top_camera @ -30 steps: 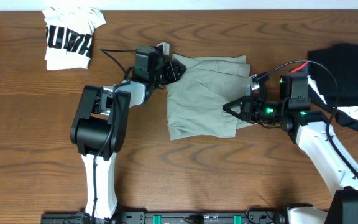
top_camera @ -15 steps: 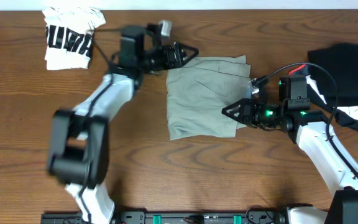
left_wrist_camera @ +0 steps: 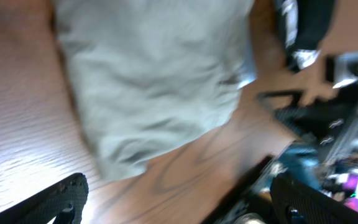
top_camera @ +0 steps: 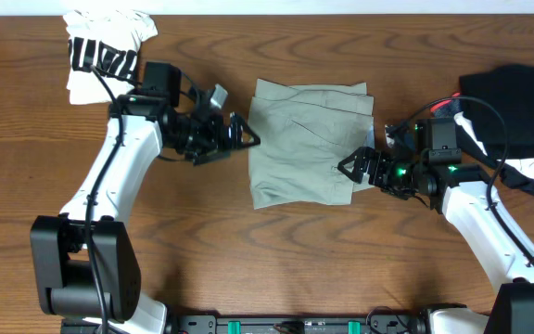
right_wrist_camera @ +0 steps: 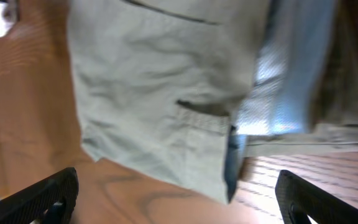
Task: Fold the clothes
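Two arms flank the shorts [top_camera: 309, 144], which in the overhead view lie folded into a rough rectangle at the middle of the table [top_camera: 276, 269]. The left gripper [top_camera: 244, 137] sits just beside the shorts' left edge, its jaws spread and nothing in them. The right gripper [top_camera: 349, 169] is at the lower right edge of the shorts, jaws also parted and not pinching the cloth. A tee [top_camera: 105, 56], white with black print, lies crumpled at the far left corner, well apart from the shorts. A black garment [top_camera: 517, 102] lies at the far right.

The left wrist view is blurred. The shorts fill its upper half, flat on the wood. The fingers [left_wrist_camera: 61, 196] show only at the bottom corners, set wide apart, with bare table between them.

In the right wrist view the shorts cover most of the picture, with a pocket [right_wrist_camera: 204, 115] edge near the middle and a paler lining [right_wrist_camera: 284, 74] showing along the right side. Here too the fingers [right_wrist_camera: 42, 193] stand far apart at the bottom corners, released, and the nearest corner of the shorts lies between and beyond them.
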Robot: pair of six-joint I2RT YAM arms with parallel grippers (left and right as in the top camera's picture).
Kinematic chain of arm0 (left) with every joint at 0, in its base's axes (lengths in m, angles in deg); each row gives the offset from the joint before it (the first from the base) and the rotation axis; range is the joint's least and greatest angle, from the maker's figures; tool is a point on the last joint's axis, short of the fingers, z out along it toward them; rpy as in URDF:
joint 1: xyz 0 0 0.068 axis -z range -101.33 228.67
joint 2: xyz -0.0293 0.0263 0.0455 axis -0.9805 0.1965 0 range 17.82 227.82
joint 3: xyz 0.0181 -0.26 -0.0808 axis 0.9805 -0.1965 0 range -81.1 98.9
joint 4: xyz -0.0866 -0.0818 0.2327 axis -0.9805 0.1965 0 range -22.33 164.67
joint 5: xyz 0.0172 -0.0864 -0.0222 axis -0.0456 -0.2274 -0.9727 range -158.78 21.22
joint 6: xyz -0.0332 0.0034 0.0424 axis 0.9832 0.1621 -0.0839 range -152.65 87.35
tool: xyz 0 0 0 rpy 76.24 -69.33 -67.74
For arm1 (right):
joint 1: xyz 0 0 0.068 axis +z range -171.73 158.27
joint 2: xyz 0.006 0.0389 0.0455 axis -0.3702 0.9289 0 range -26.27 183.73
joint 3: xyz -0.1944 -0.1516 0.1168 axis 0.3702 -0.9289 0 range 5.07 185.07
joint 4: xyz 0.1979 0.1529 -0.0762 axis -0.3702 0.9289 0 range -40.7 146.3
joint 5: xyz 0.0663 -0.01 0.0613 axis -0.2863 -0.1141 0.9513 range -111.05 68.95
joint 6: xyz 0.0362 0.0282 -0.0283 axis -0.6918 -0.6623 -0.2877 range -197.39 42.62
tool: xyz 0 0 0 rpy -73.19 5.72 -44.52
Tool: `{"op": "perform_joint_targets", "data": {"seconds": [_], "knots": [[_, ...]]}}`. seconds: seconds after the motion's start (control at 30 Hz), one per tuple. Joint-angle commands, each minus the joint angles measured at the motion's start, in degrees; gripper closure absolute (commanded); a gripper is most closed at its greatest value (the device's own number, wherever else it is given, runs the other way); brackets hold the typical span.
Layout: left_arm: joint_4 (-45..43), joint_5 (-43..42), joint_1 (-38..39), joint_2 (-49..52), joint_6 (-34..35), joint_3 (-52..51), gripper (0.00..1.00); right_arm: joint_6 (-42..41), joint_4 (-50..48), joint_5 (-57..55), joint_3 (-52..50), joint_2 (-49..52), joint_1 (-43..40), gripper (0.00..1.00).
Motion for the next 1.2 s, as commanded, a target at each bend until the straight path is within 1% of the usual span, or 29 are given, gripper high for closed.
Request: {"op": "perform_joint_targets", "data": {"seconds": [0.0,0.1,0.23,0.4,0.7,0.77,1.17], "knots": [[0.5,5.0,1.4,-0.8,-9.9,-2.7,0.04,0.4,0.0,-4.5,0.4,-0.7,0.2,0.01],[-2.1,5.1,1.7,-0.7,-11.5,-5.8,0.04,0.4,0.1,-5.2,0.3,-0.7,0.2,0.01],[-8.2,6.2,1.6,-0.2,-11.5,-10.7,0.04,0.4,1.0,-6.3,0.2,-0.7,0.2,0.01],[-11.9,6.1,1.6,0.3,-11.5,-14.1,0.04,0.4,1.1,-7.4,0.2,-0.7,0.2,0.01],[-14.6,6.1,1.7,0.7,-11.2,-14.4,0.04,0.4,1.1,-7.4,0.2,-0.7,0.2,0.01],[-15.4,6.1,1.8,1.4,-10.3,-14.4,0.04,0.4,1.1,-7.4,0.2,-0.7,0.2,0.01],[-24.8,5.9,4.8,6.9,-5.8,-14.4,0.04,0.4,1.2,-9.2,0.2,-0.7,0.2,0.01]]}}
